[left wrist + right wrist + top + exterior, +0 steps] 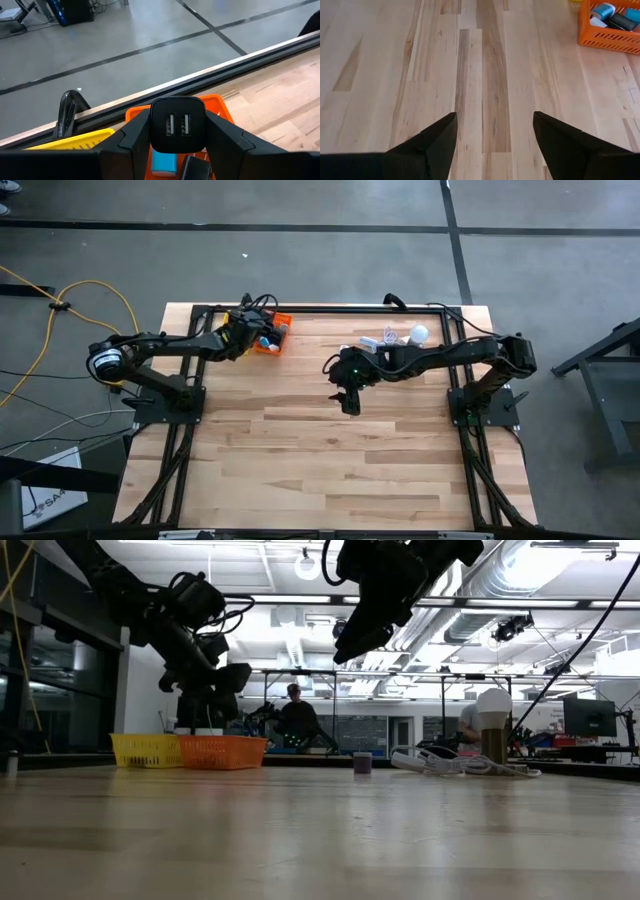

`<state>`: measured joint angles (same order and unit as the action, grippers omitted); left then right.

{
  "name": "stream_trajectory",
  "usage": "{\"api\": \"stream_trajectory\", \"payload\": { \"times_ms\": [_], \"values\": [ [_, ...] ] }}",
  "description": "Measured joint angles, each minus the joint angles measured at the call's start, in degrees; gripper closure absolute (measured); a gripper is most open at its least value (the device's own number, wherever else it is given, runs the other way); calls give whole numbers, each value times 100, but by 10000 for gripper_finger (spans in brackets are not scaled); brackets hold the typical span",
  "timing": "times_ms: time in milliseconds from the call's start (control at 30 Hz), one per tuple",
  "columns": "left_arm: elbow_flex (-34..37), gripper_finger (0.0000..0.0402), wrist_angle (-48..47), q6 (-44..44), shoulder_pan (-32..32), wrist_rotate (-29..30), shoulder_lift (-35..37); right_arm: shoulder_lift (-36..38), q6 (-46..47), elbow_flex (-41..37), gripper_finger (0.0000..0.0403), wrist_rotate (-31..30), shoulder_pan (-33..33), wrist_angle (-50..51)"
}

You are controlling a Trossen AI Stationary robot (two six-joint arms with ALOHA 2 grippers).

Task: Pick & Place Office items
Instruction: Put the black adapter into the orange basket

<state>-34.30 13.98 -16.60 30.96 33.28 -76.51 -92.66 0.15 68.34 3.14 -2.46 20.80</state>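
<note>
Black USB charger held in left gripper jaws over orange basket; right gripper jaws wide above bare table

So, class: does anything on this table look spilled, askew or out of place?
Nothing stands out. The left end effector holds a black USB charger over the orange basket; the right end effector hangs open above bare wood. Bulb and cable sit by the far edge.
</note>
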Motion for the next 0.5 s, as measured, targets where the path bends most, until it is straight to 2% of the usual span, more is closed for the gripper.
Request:
{"api": "stream_trajectory", "payload": {
  "times_ms": [233,500],
  "values": [
    [-4,252,-352,-330,-2,-12,-47,0,4,0,156,0,0,0],
    [-7,252,-61,-448,-44,133,-508,0,-24,0,156,-1,0,0]
  ]
}}
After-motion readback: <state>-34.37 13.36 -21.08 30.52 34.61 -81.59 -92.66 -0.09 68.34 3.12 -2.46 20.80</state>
